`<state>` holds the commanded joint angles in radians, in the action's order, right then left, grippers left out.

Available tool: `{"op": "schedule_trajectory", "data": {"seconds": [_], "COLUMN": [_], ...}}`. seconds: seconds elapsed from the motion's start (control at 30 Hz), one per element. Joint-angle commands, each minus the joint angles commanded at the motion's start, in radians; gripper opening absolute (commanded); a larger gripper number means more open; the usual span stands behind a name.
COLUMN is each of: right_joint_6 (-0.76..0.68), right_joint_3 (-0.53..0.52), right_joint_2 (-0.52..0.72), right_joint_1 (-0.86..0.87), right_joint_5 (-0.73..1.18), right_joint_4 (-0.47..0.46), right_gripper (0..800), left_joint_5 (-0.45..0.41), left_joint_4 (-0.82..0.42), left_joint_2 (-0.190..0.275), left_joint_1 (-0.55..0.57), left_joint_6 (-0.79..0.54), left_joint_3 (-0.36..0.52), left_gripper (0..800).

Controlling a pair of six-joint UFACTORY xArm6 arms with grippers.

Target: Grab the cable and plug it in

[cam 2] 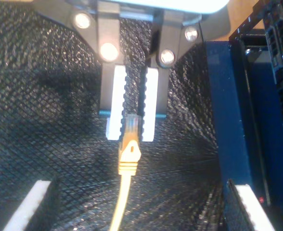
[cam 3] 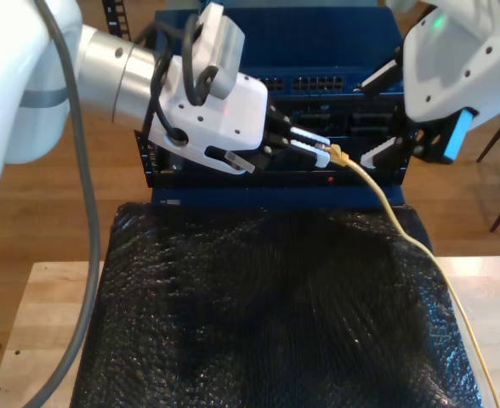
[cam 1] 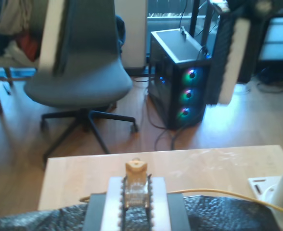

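First wrist view: my first gripper [cam 1: 135, 188], low in the frame's centre, is clamped on the plug of the cable [cam 1: 135, 169].

Second wrist view: the cable [cam 2: 129, 155] hangs from that gripper [cam 2: 131, 126] at centre; my second gripper's fingers [cam 2: 30, 206] are spread at the lower corners.

Exterior view: my first gripper [cam 3: 318, 146], upper centre, holds the plug before the blue rack [cam 3: 352, 34]; my second gripper [cam 3: 382, 117], released, is at the upper right. The cable [cam 3: 388, 206] trails to the lower right over the black mat [cam 3: 258, 314].
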<state>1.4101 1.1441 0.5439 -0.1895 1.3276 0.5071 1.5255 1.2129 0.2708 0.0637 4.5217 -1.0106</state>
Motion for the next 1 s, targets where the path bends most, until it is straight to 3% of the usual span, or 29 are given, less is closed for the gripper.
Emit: {"op": "schedule_trajectory", "data": {"seconds": [0.43, 1.0], "right_joint_6": [0.135, 0.14], "right_joint_3": [0.006, -0.017], "right_joint_2": [0.005, 0.094], "right_joint_1": [0.002, 0.0], "right_joint_5": [0.035, 0.025], "right_joint_4": [0.005, 0.006], "right_gripper": [800, 797], "left_joint_5": [0.083, 0.204], "left_joint_4": [0.008, 0.083], "left_joint_2": [-0.055, -0.129], "left_joint_1": [-0.041, -0.089], "left_joint_6": [0.057, 0.101], "left_joint_3": [-0.017, -0.031], "left_gripper": [3, 2]}}
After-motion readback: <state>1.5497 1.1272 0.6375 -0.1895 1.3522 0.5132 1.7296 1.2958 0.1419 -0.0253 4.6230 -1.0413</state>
